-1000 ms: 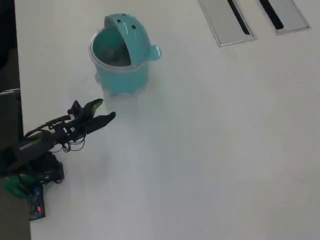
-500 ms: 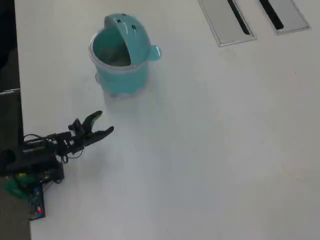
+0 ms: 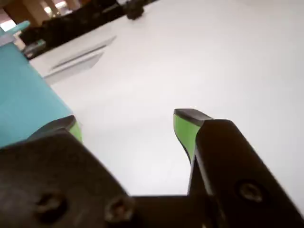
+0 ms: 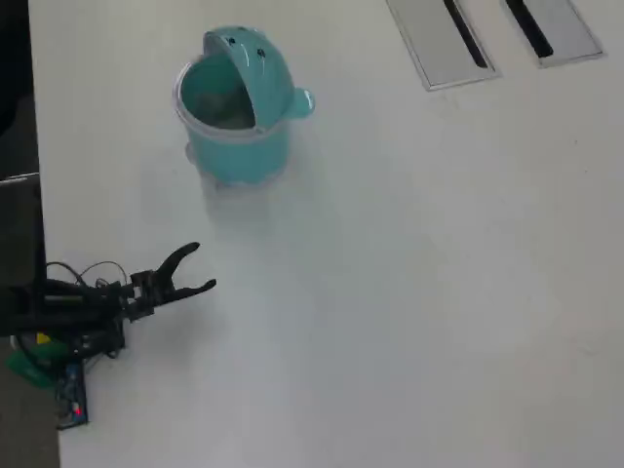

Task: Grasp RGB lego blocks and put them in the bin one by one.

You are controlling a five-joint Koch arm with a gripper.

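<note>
low at the left edge of the overhead view, the gripper sits folded back close to the arm's base, its two jaws spread apart with nothing between them. the wrist view agrees: the gripper shows green-lined fingertips standing well apart over bare white table, empty.

the teal bin stands well apart from the gripper, up the overhead view and slightly to the right of it, upright, its rounded flip lid tipped back so the mouth is open. in the wrist view its teal wall fills the left side, so the jaws point past it rather than at it.

no lego block, red, yellow-green or blue, can be made out anywhere on the table in either view. something pale lies inside the bin's mouth, but it is too blurred to say whether blocks are in there. with no block on show outside the bin, the sorting looks finished or close to it, though that is a judgement from the bare table only.

the relation that matters for any coming move: the bin lies ahead of and off to one side of the open jaws, and the table in front of them holds nothing to grasp. two flat grey slotted panels lie far off at the top right.
</note>
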